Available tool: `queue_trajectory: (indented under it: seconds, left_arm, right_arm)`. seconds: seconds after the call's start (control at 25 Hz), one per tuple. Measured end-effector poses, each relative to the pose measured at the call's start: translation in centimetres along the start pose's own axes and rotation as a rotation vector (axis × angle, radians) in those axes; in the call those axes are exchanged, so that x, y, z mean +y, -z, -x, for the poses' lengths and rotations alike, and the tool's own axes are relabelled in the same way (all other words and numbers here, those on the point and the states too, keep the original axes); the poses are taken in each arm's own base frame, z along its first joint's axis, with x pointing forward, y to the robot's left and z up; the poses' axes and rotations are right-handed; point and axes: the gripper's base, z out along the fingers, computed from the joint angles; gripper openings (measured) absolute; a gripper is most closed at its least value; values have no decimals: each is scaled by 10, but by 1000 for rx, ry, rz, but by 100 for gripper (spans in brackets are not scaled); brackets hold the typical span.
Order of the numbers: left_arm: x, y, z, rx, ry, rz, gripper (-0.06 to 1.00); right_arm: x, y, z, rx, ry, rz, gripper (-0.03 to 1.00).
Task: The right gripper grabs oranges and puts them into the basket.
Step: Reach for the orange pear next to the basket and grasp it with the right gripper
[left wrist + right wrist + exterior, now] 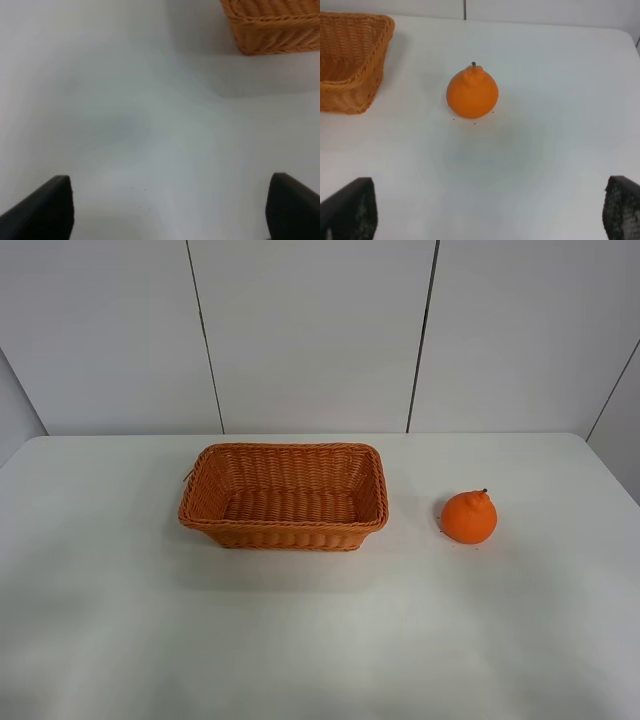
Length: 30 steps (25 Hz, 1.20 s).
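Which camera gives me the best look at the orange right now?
The right wrist view: the orange is large, centred and unobstructed, stem showing. The exterior high view shows it smaller, right of the basket. The left wrist view misses it.

A smooth white rectangular surface (pixel 300 640) fills the lower part of the high view, evenly lit, with only soft, faint shadows. Behind its far edge rises a pale grey panelled wall (pixel 310 330), divided by thin dark seams (pixel 205 335), some slightly slanted.
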Motion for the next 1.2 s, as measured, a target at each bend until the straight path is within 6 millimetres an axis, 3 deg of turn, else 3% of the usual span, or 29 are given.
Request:
queue_trajectory:
  seconds: [0.48,0.6,0.72,0.88,1.04,1.2]
  left_arm:
    - [0,0,0,0,0,0,88]
    - [0,0,0,0,0,0,88]
    - [0,0,0,0,0,0,88]
    - [0,0,0,0,0,0,88]
    - [0,0,0,0,0,0,88]
    - [0,0,0,0,0,0,88]
  right_arm:
    - [-1,1,4,2,5,-9,69]
    - [-1,-4,22,59,5,-12,69]
    - [-2,-23,51,178,4,-16,69]
    - [-3,-67,93,358,0,-17,69]
    - [-6,-130,126,529,-5,-18,69]
    - [-8,-202,143,692,-9,-18,69]
